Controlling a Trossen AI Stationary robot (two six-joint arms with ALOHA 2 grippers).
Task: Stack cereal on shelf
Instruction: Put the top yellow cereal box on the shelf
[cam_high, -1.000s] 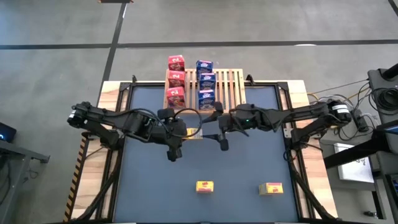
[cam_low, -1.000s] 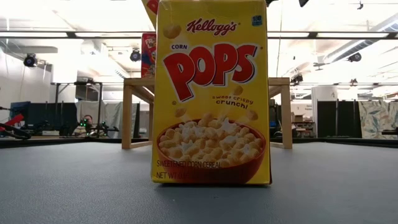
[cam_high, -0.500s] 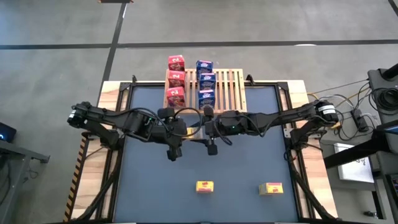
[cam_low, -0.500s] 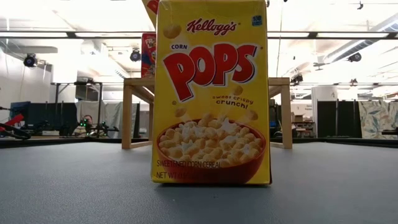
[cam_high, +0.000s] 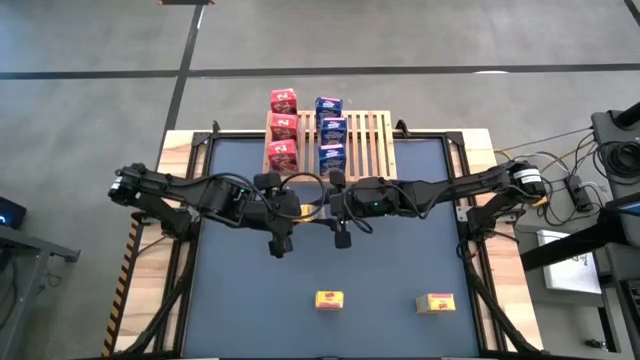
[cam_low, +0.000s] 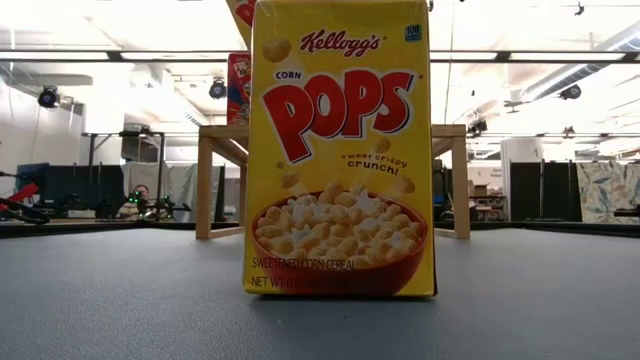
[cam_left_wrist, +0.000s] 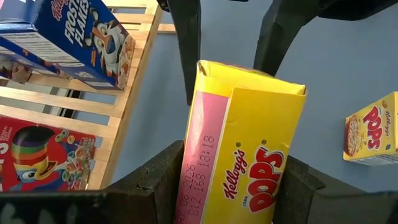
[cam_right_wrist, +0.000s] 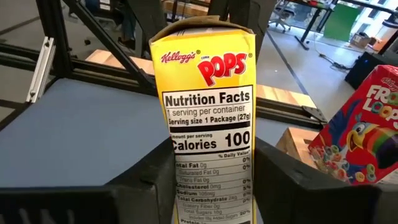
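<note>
A yellow cereal box (cam_left_wrist: 249, 143) hangs above the table's middle, between my two grippers. My left gripper (cam_left_wrist: 235, 158) is shut on one end, and my right gripper (cam_right_wrist: 211, 158) is shut on the other. From above, only a yellow sliver of that box (cam_high: 312, 211) shows between the hands. The shelf (cam_high: 368, 140) stands at the far edge, with three red boxes (cam_high: 283, 128) and three blue boxes (cam_high: 330, 130) on its slats. Two more yellow boxes (cam_high: 330, 299) (cam_high: 436, 303) stand near the front edge. My left gripper pinches the box between its two fingers at the end nearest its wrist (cam_left_wrist: 205, 186), slanting down from the table's left. The box is clear of the table. My right gripper pinches the box's two broad faces, with the nutrition panel (cam_right_wrist: 208, 180) turned toward its wrist. It comes about level from the table's right, at the end opposite the left gripper's hold.
One yellow box (cam_low: 340, 150) stands in the middle of the low view, hiding the middle of the shelf behind it. The right half of the shelf's slats is bare. Dark frame rails (cam_high: 460, 180) run along the table's sides.
My right gripper has gone toward the table's left, up to the yellow box in my left gripper. It now stands right beside that gripper. The box and my left gripper have stayed where they were.
</note>
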